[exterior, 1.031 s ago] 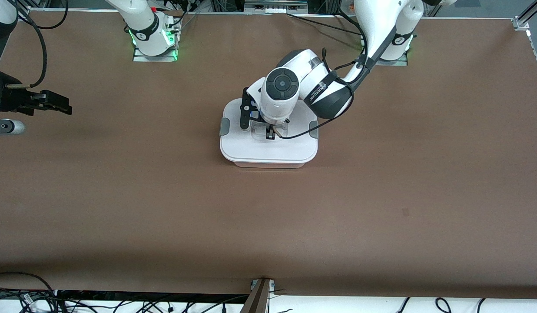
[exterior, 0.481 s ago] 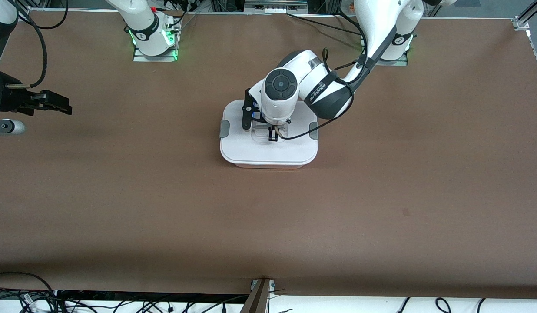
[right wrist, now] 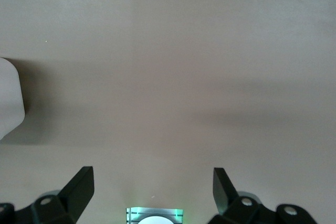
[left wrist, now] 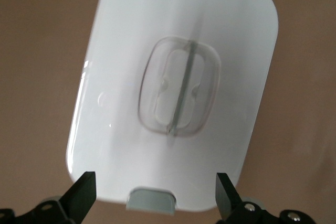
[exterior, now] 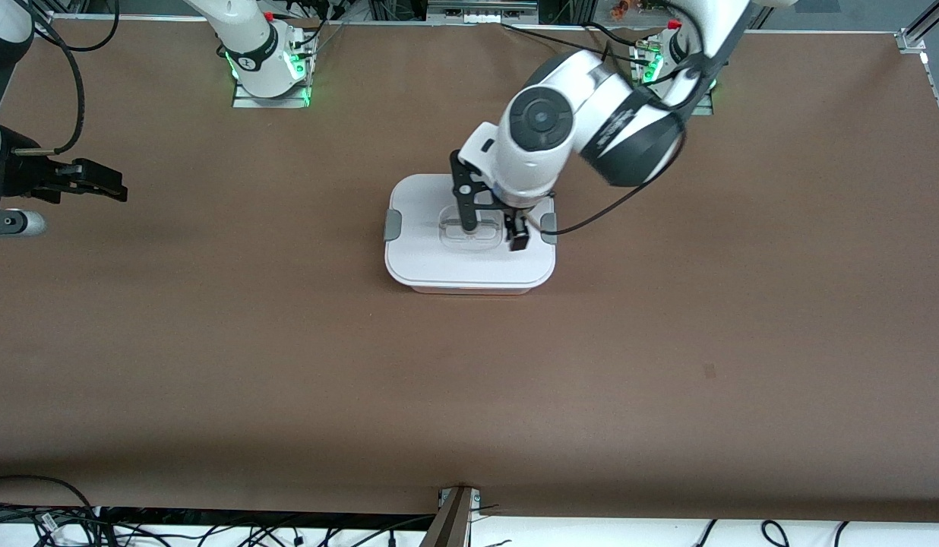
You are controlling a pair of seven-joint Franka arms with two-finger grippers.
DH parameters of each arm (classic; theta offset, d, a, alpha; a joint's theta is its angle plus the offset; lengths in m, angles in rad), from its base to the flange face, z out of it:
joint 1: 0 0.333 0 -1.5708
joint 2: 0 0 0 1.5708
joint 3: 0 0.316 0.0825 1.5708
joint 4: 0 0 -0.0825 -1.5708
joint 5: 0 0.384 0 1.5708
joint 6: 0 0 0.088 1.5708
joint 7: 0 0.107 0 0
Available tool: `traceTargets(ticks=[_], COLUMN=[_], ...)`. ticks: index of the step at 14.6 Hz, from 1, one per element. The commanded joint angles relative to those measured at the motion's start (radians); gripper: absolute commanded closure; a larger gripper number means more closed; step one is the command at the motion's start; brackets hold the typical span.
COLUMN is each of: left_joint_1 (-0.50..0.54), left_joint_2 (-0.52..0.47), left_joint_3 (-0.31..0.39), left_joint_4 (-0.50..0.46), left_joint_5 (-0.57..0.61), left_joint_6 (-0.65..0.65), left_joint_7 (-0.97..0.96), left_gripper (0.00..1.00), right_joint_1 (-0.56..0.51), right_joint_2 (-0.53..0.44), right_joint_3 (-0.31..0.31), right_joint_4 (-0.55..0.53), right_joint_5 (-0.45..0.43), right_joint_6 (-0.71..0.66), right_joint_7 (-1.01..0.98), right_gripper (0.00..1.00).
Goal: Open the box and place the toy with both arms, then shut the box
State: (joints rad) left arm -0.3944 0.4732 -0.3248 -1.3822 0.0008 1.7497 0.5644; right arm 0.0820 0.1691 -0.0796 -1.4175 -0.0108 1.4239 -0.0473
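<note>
The rounded-rectangular plastic box, a pale tub under a flat white lid with grey side clips and a clear recessed handle, sits shut in the upper middle of the front frame; its contents cannot be seen. It rests on the plain brown bench, with cables along the frame's top and bottom edges. The left hand hangs over the lid, fingers spread wide, holding nothing. The right hand waits at the frame's upper left edge, also wide and empty.
</note>
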Motion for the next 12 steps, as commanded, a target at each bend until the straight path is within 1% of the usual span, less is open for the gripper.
traceTargets(ticks=[1,3,5,6,8,9,10,12], left_joint_1=[0.028,0.078,0.103,0.132,0.163,0.173,0.187,0.189], left_joint_2=[-0.047,-0.056,-0.062,-0.094,-0.119,-0.13,-0.18,-0.272], left_joint_3=[0.019,0.036,0.05,0.058,0.069,0.088,0.108,0.168], left_joint_4=[0.005,0.044,0.087,0.107,0.124,0.132,0.115,0.026], left_joint_5=[0.017,0.057,0.105,0.107,0.11,0.102,0.09,0.08], left_joint_6=[-0.027,-0.027,-0.05,-0.093,-0.102,-0.108,-0.093,-0.084], left_joint_7=[-0.098,-0.1,-0.115,-0.147,-0.259,-0.324,-0.395,-0.559], left_gripper=[0.0,0.0,0.0,0.0,0.0,0.0,0.0,0.0], right_joint_1=[0.008,0.008,0.008,0.01,0.012,0.013,0.019,0.021], right_joint_2=[0.009,0.009,0.013,0.013,0.013,0.013,0.013,0.013], right_joint_3=[-0.003,-0.003,-0.003,-0.003,-0.003,-0.003,-0.003,-0.003], right_joint_4=[0.017,0.025,0.028,0.028,0.028,0.028,0.028,0.028], right_joint_5=[0.008,0.009,0.009,0.009,0.009,0.009,0.011,0.011], right_joint_6=[0.001,0.001,0.0,0.001,0.001,0.001,0.001,0.001], right_joint_7=[-0.011,-0.011,-0.011,-0.011,-0.011,-0.006,-0.003,-0.009], right_gripper=[0.0,0.0,0.0,0.0,0.0,0.0,0.0,0.0])
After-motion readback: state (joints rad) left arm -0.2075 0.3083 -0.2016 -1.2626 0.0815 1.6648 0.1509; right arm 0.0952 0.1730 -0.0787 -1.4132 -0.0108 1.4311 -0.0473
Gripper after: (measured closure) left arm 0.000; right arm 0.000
